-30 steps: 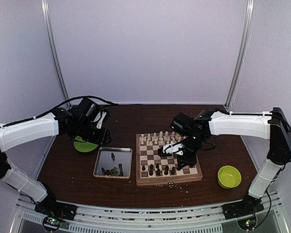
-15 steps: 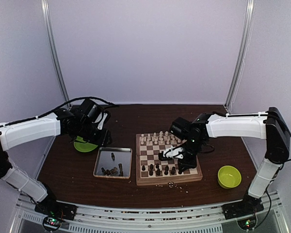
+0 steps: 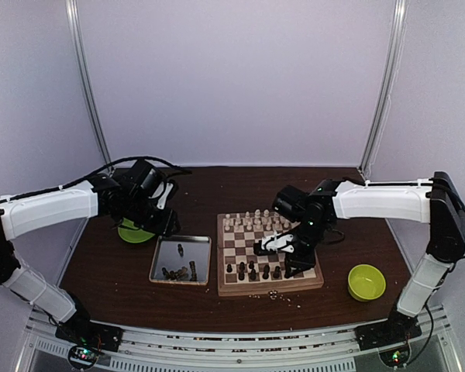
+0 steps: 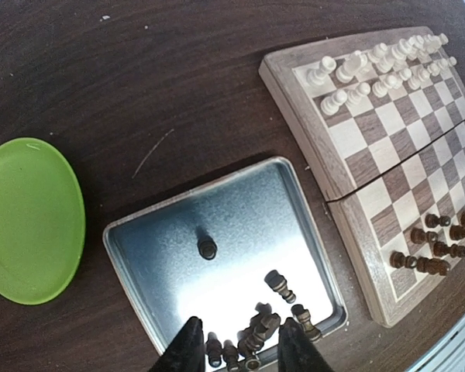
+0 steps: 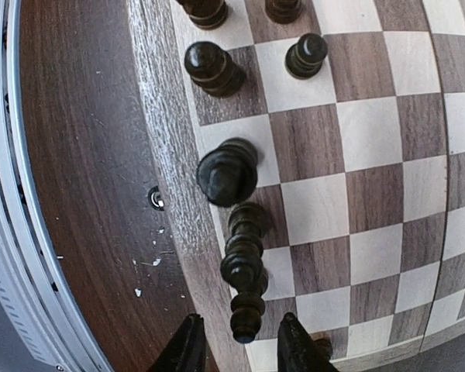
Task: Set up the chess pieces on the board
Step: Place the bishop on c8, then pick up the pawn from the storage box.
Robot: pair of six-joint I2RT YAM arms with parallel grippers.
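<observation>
1. Nearest items: a green bowl sits on the surface to the right of the board, apart from it. Pale crumbs lie just off the board's near border.

2. Step in hand (judged): release of one dark chessman onto the near rank. In the right wrist view, the placed piece lies between the jaws of the right arm. The jaws are parted, with a gap on each side, and grip nothing. The piece appears to stand by the border, but the steep angle does not confirm this.

3. Recommended withdrawal: lift straight along the piece's axis and keep both fingers equally clear of its head. A neighbouring piece stands just beside it, so allow no sideways drift.

4. The dark chess pieces fill only part of the near two ranks. Others lie in the metal tray, just left of the board: a heap at one corner and a single piece apart.

5. The left arm hovers over the tray with its jaws parted and empty.

6. Farthest: pale chessmen line the far ranks. A green plate lies beyond the tray.
</observation>
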